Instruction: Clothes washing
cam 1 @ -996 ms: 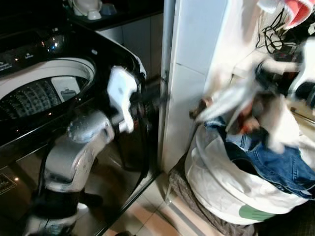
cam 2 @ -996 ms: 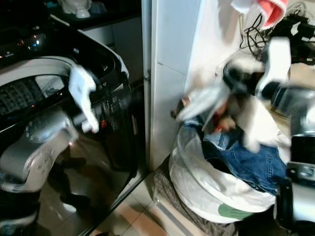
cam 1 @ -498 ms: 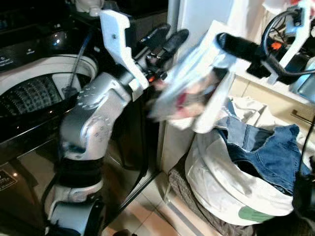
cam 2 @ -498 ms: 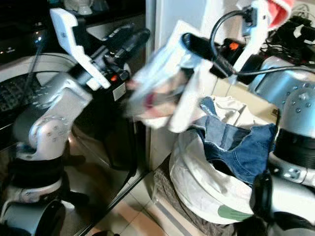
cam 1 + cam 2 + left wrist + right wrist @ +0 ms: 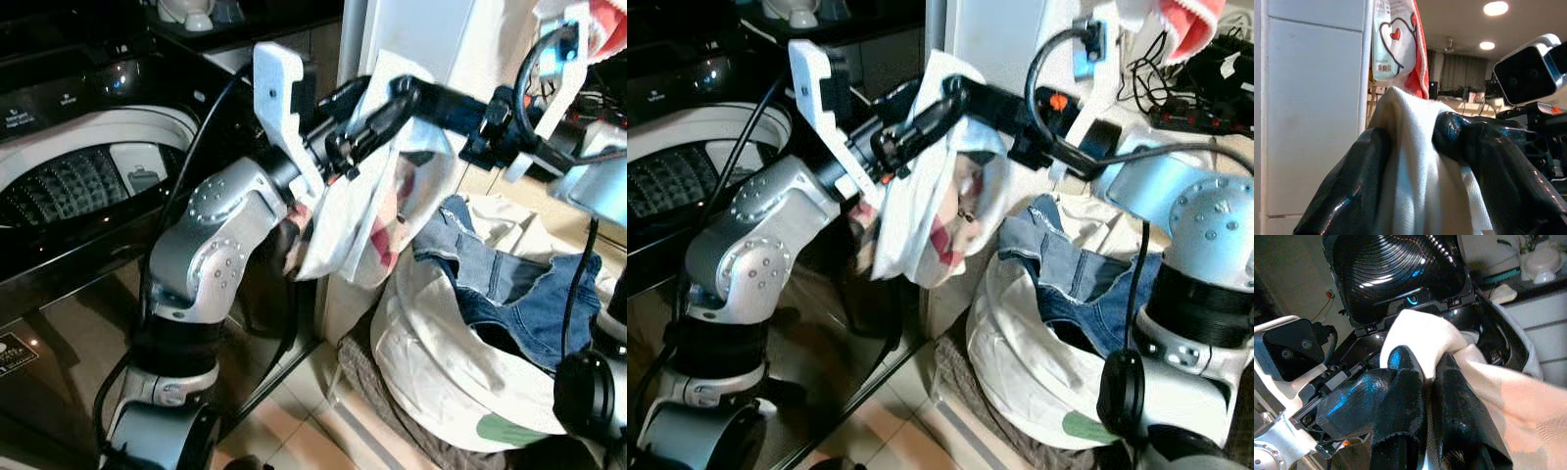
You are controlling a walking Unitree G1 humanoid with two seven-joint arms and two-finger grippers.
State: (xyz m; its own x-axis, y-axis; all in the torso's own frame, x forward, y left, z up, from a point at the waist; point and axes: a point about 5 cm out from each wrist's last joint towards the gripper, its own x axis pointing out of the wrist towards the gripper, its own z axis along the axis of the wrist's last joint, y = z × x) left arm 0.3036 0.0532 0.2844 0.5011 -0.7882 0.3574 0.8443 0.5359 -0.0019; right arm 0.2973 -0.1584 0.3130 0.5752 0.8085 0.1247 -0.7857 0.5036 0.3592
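- White garment [image 5: 377, 211] with red print hanging in mid-air between washing machine [image 5: 88, 186] and laundry bag [image 5: 441, 382], beside the machine's right edge.
- Left gripper [image 5: 377, 117] and right gripper [image 5: 407, 96] both clamping its top edge, fingertips meeting.
- One blue jeans [image 5: 524, 299] lying across the bag's open rim.
- Drum opening [image 5: 73, 181] sitting uncovered.

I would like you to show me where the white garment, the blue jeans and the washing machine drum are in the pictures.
white garment [image 5: 362, 220]: left eye view, on its hanging middle part.
blue jeans [image 5: 534, 304]: left eye view, on the denim lying in the laundry bag.
washing machine drum [image 5: 69, 186]: left eye view, on its perforated inner wall.
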